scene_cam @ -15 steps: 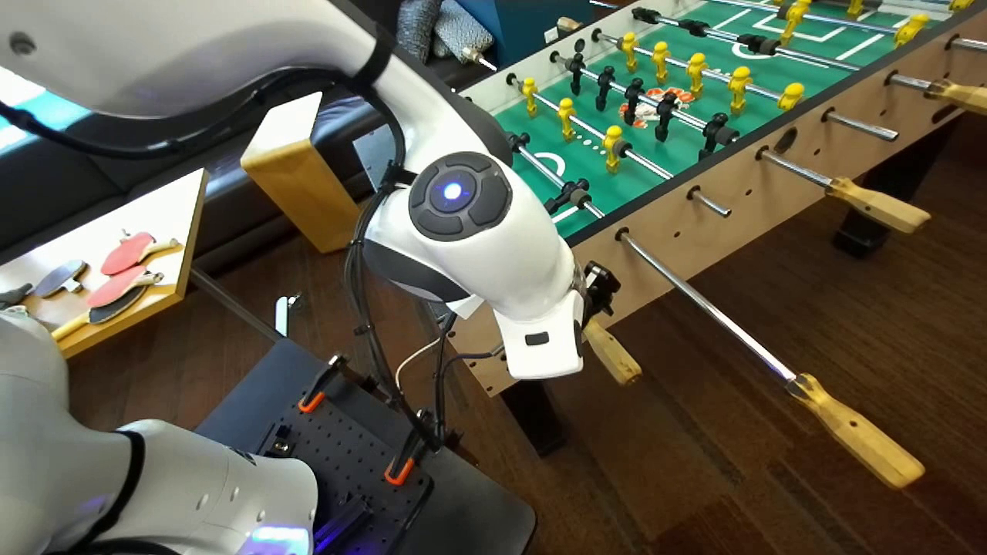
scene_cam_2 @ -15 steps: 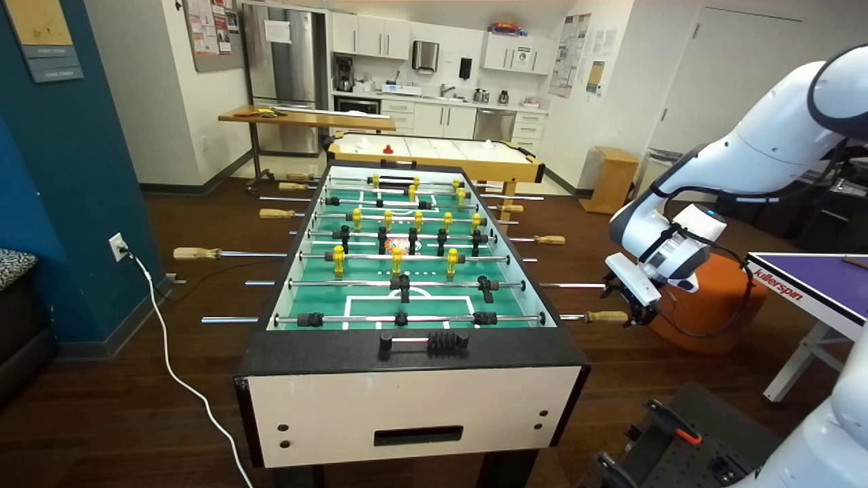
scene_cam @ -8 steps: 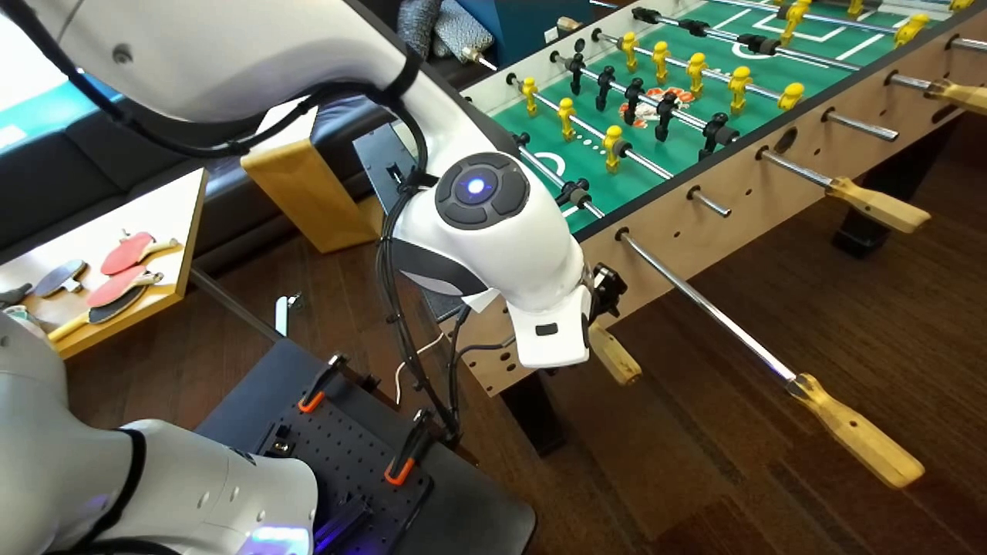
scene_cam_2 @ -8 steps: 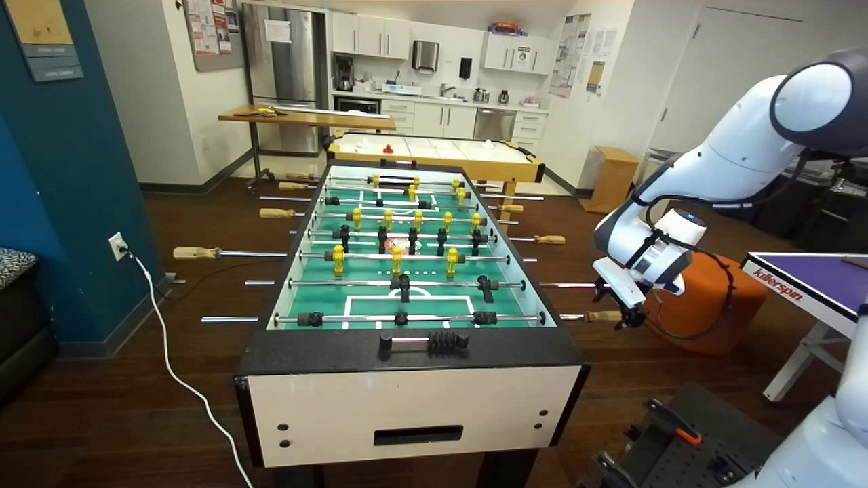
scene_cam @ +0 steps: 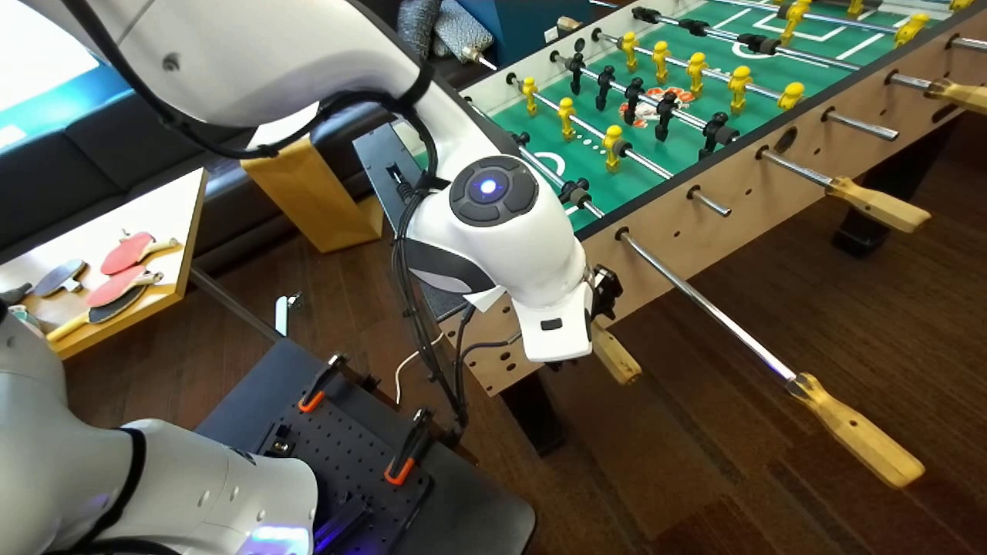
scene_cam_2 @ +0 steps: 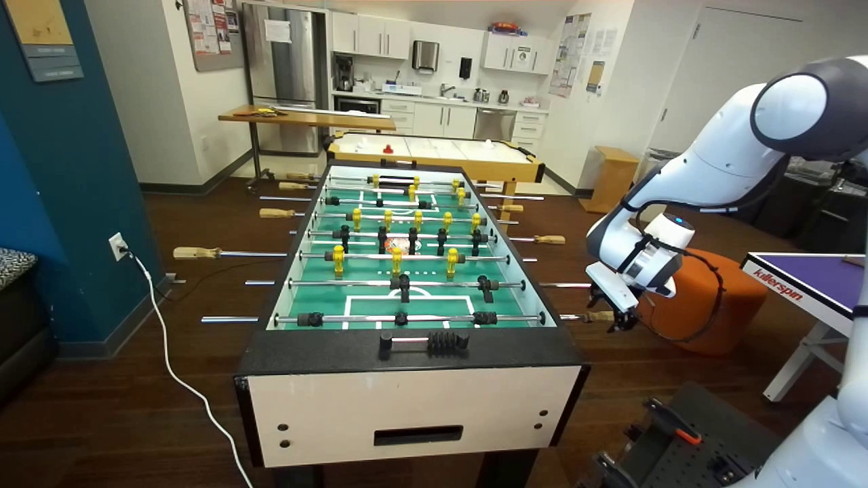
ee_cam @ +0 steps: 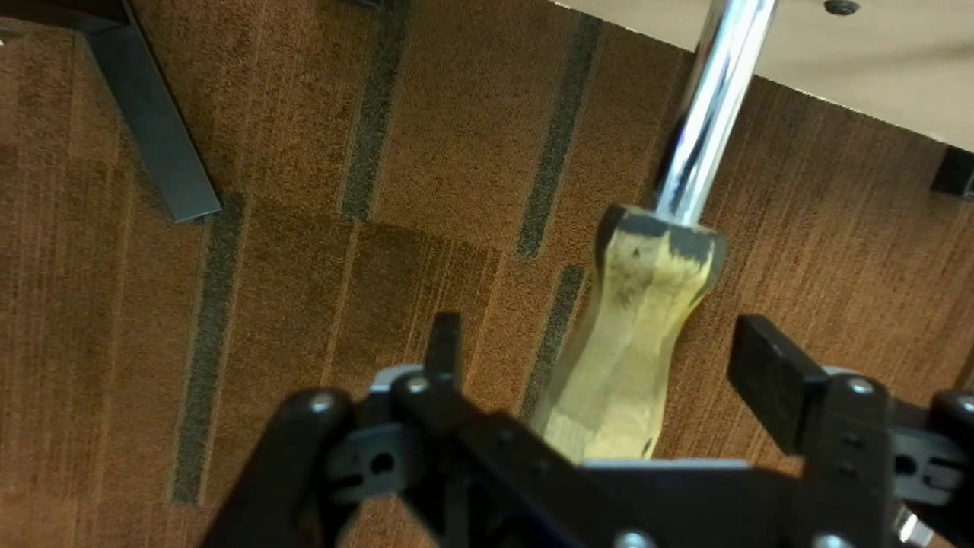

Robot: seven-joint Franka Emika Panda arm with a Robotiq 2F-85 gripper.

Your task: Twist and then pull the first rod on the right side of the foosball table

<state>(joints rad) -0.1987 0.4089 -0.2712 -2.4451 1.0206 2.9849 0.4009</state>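
The foosball table [scene_cam: 655, 223] shows its light wood side and green pitch; its black end [scene_cam_2: 305, 356] is nearest in an exterior view. The first rod's tapered tan handle [scene_cam: 617, 354] sticks out at the table's near corner, partly behind my hand; it also shows in an exterior view [scene_cam_2: 599, 316]. In the wrist view its silver shaft [ee_cam: 715, 114] runs from the table side to the handle [ee_cam: 639, 327]. My gripper [ee_cam: 599, 346] is open, its fingers apart on either side of the handle in that view, touching neither side. The gripper [scene_cam_2: 609, 310] hides the handle's end.
The neighbouring rod with a tan handle [scene_cam: 856, 428] sticks far out beside the hand. Further rods line the same side. A black stand with orange clamps [scene_cam: 399, 472], an orange ottoman [scene_cam_2: 705, 298] and a purple table [scene_cam_2: 814, 278] stand around the arm.
The arm and open gripper have moved toward the table side, along the first rod's handle, slowing in the last half second. The rods and players have not moved.
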